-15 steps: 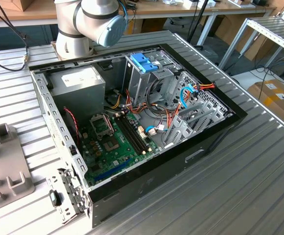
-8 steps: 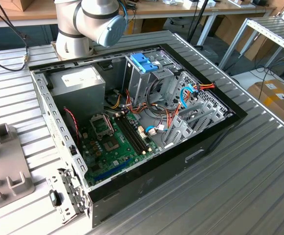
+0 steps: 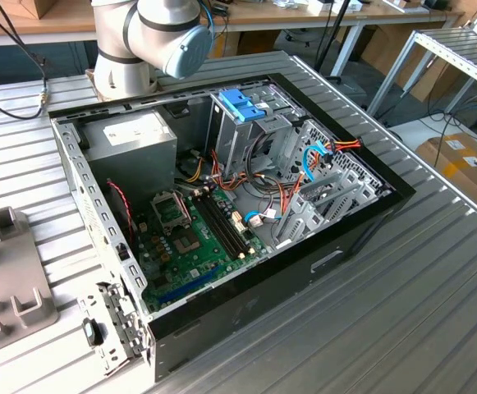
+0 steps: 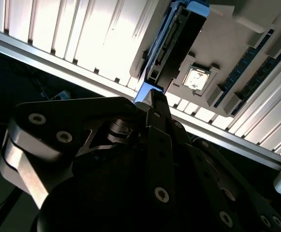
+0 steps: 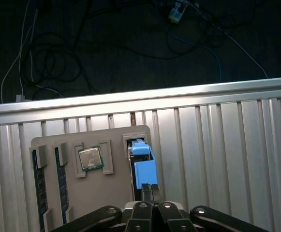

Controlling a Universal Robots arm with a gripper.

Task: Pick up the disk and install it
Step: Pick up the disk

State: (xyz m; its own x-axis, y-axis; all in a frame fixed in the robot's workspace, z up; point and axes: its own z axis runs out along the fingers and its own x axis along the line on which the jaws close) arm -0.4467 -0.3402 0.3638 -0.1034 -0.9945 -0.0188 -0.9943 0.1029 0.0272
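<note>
The disk [image 5: 142,166] stands on edge in a slot of a grey holder plate [image 5: 113,193], with its blue rail facing the camera. In the second wrist view the disk [image 4: 171,43] is a dark slab with a blue edge in the same holder plate [image 4: 227,53]. My gripper [image 5: 148,189] hovers just over one end of the disk with its two fingers pressed together. In the second wrist view the gripper [image 4: 152,96] tip lies close to the disk's end. I see nothing between the fingers.
The holder also carries a square processor chip [image 5: 90,158] and memory sticks [image 5: 37,183]. It lies on a ribbed aluminium table [image 5: 217,145]. An open computer case [image 3: 222,205] holds a drive cage with a blue top [image 3: 242,105], a power supply [image 3: 131,135] and cables. The arm's base [image 3: 148,33] stands behind it.
</note>
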